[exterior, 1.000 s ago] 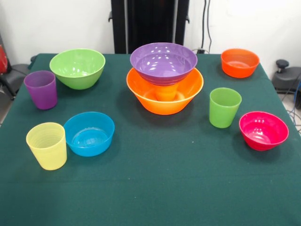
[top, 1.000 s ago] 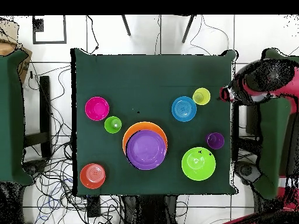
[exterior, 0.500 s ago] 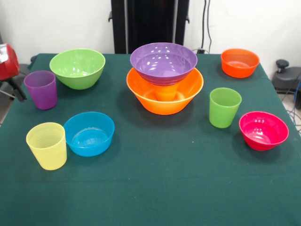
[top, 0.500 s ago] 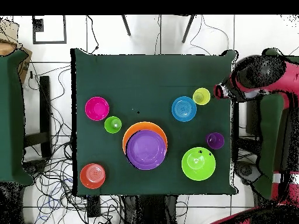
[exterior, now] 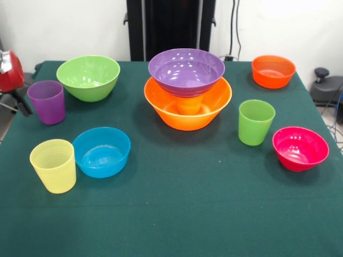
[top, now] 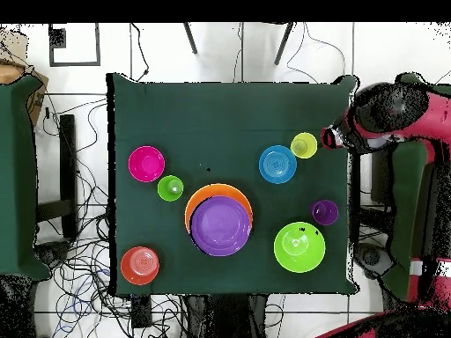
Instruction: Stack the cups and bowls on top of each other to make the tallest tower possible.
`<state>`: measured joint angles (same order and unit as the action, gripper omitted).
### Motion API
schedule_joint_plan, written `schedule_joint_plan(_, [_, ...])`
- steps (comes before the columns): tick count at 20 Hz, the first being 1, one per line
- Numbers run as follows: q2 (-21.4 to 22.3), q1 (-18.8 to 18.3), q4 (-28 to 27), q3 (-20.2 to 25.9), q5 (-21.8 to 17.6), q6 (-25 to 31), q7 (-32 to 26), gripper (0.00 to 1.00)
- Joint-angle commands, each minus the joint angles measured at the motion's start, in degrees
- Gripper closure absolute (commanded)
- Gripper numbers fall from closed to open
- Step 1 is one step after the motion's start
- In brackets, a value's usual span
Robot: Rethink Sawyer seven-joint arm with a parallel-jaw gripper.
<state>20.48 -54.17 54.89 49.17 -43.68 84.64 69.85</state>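
Glossy smooth plastic purple bowl, ridged translucent plastic yellow cup, matt green cloth table

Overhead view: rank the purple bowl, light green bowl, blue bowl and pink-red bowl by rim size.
1. purple bowl
2. light green bowl
3. blue bowl and pink-red bowl: they look alike, so no ranking.

1. We see a white wall behind the table, which is covered in dark green cloth.
2. Black cables hang down the wall.
3. From overhead, we see a pale tiled floor strewn with tangled cables.
4. Two dark chair legs stand beyond the table's edge.
5. Another green surface sits at one side.
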Motion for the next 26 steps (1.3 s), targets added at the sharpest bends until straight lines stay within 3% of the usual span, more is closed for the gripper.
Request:
schedule_joint_plan(1, [-1.3, 0.9, -0.4, -4.1, -2.1, -5.1, -8.9, 0.0])
schedule_joint_plan(26, [-4.1, 5.9, -3.6, -6.2, -1.8, -7.3, 1.6, 0.0])
